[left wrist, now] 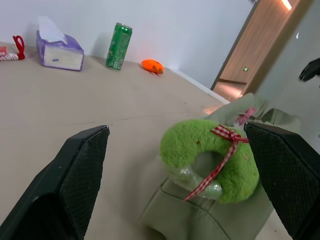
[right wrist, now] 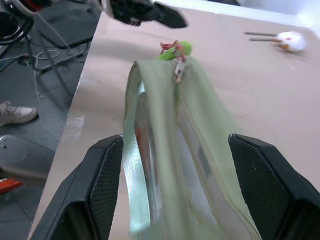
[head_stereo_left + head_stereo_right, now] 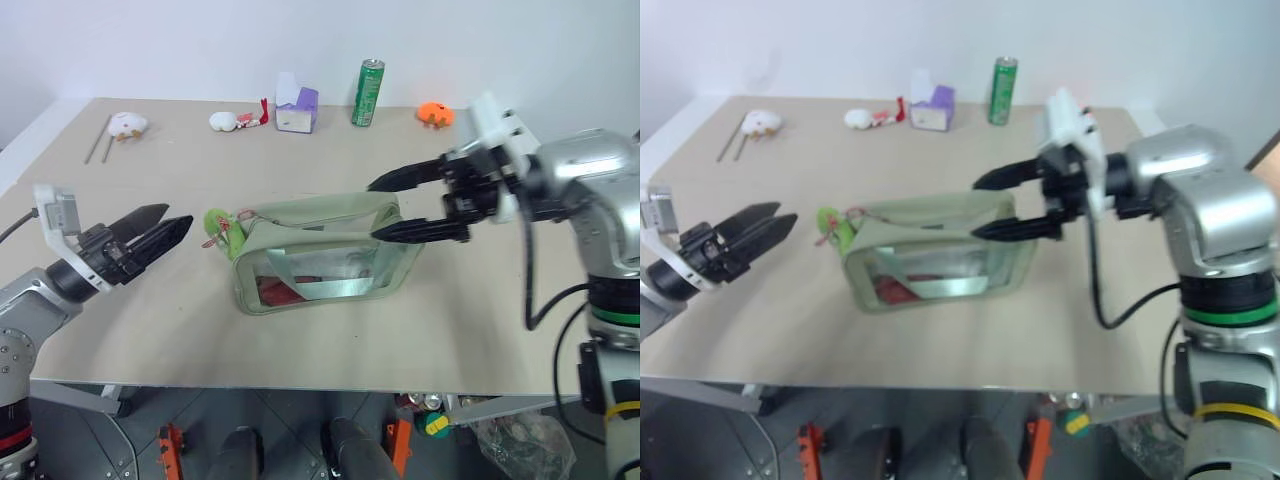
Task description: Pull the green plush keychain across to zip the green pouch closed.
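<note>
The green plush keychain (image 1: 210, 159) looks soft and light, squashing easily; pinch its ring. Left gripper (image 3: 160, 235) gapes empty beside it, right gripper (image 3: 415, 205) spread wide astride the floppy green pouch (image 3: 320, 262).

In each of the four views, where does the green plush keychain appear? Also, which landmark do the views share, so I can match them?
Left eye view: green plush keychain at the green pouch's left end, before the left gripper.
Right eye view: same place.
Left wrist view: centre, on the pouch's end.
Right wrist view: small, at the pouch's far end.
Shared landmark: the pouch itself.
</note>
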Action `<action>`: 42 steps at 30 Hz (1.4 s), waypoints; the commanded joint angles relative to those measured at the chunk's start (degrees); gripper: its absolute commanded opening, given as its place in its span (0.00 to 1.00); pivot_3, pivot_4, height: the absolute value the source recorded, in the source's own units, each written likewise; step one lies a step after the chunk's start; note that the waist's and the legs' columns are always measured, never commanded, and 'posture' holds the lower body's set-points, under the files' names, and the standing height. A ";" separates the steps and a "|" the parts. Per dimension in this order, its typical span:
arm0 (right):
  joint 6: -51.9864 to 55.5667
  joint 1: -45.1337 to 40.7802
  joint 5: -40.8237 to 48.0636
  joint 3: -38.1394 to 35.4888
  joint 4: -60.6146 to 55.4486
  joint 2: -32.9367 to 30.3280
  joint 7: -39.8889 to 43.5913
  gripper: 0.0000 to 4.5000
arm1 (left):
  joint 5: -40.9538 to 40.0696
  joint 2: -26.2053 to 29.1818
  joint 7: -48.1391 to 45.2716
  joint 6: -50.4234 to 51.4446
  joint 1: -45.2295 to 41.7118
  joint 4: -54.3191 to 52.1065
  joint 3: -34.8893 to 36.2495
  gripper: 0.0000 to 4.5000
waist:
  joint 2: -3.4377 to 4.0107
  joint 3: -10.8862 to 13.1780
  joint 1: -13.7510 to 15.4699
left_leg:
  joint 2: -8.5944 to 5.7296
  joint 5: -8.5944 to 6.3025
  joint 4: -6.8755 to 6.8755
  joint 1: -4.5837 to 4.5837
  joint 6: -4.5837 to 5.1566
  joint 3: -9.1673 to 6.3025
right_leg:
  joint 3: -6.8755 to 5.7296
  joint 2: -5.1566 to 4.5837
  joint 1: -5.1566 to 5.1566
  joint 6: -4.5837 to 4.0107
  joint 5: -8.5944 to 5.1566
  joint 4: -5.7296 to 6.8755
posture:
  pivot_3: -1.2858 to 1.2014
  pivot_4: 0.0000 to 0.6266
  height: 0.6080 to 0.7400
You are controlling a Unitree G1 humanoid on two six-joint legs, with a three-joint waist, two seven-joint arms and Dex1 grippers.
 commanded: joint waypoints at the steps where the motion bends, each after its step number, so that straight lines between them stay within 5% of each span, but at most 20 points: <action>1: -5.06 3.40 -2.77 -1.18 1.39 -5.13 1.71 0.78 | -0.66 0.77 -0.13 -0.02 -1.10 -1.89 0.74 1.00 | 0.00 0.00 0.03 | 0.01 0.00 0.00 0.02 0.00 0.03 | 0.01 0.01 0.00 0.00 0.00 0.00 | 0.52 0.24 1.00; 6: -8.54 7.96 -6.19 0.37 3.05 -8.50 1.40 0.78 | -0.88 1.10 -0.33 0.43 -1.76 -1.42 0.40 1.00 | 0.01 0.01 -0.28 | 0.04 0.00 0.00 0.07 0.00 0.20 | 0.15 0.03 -0.04 0.01 0.03 0.02 | 0.52 0.24 1.00; 17: -11.15 8.39 -9.76 4.78 6.93 -3.77 -1.18 0.78 | -4.15 2.38 -2.84 4.49 -2.86 -6.09 -1.65 1.00 | 0.01 0.01 -0.47 | 0.04 0.00 0.02 0.04 0.00 0.24 | 0.22 0.04 -0.05 0.06 0.07 0.01 | 0.52 0.24 1.00; 32: -10.11 8.93 -10.01 6.00 5.82 -1.63 -1.45 0.78 | -3.98 13.82 -12.74 6.25 -5.43 -13.84 -4.65 1.00 | 0.04 0.04 -0.51 | 0.05 0.00 0.00 0.05 0.00 0.21 | 0.25 0.11 -0.06 0.05 0.05 0.02 | 0.52 0.24 1.00; 42: -9.60 8.80 -9.64 5.64 5.38 -0.29 -2.34 0.04 | -2.89 12.94 -13.46 5.50 -6.77 -12.14 -4.58 1.00 | 0.05 0.04 -0.52 | 0.06 0.00 -0.01 0.04 0.00 0.19 | 0.25 0.13 -0.07 0.04 0.04 0.02 | 0.52 0.24 1.00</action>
